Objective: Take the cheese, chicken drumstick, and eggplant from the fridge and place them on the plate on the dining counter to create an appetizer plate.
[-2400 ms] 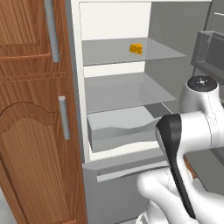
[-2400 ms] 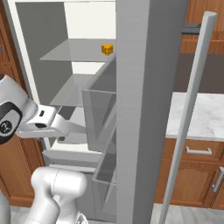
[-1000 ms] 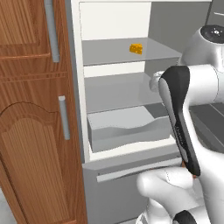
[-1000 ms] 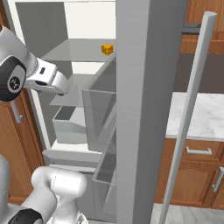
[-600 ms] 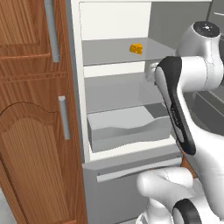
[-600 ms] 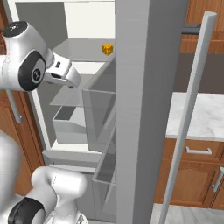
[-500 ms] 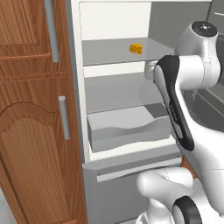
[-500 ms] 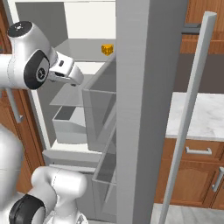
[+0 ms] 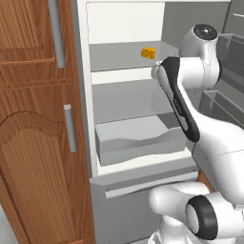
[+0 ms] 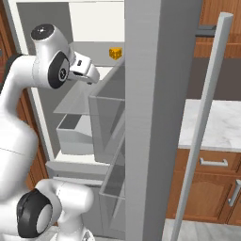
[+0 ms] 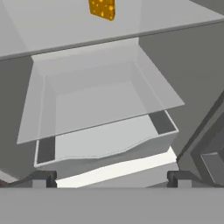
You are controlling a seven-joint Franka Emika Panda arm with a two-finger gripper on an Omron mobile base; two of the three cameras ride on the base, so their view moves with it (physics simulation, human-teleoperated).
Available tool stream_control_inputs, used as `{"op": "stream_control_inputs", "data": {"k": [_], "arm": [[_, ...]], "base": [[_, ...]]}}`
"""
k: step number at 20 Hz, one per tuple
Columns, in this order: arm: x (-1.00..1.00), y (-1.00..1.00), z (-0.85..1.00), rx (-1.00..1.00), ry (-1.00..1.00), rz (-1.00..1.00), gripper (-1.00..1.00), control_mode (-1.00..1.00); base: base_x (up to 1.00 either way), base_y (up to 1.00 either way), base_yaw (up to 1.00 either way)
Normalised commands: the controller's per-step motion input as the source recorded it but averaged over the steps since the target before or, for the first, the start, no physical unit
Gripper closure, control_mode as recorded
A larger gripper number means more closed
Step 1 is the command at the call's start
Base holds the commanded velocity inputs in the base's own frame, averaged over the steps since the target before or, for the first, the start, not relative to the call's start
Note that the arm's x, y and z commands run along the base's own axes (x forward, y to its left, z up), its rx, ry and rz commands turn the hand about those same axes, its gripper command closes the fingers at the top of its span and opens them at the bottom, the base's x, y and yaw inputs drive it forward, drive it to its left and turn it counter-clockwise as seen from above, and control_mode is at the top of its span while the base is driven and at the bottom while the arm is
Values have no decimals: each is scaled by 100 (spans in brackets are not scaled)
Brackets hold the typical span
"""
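- The fridge stands open, next to a brown wooden cupboard.
- The cheese is a small yellow chunk with holes. It sits on the top shelf, near the middle.
- In the hand view the cheese is at the very top, a bit left of the middle. So it lies up and ahead of the hand.
- The gripper is wide open and holds nothing. Its two dark finger tips stick up far apart at the bottom of the hand view.
- The hand is at the front of the fridge, near the top shelf's height, and points down toward the wavy drawer. It is near the cheese but not touching it.
- I think the hand needs to tip up and go deeper in, so the cheese ends up between the two finger tips.
- The cheese is stubby with no real long side, so I think a grip from either side could work.
- I cannot spot the chicken drumstick, the eggplant or the plate here.
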Motion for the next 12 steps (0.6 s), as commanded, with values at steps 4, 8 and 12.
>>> {"op": "stream_control_inputs", "data": {"k": [4,8,12], "arm": [[67,-6,0,1,0,0,-100,-100],[63,-10,0,2,0,0,-100,-100],[60,-8,0,1,-1,0,-100,-100]], "base": [[0,0,0],[0,0,0],[0,0,0]]}}
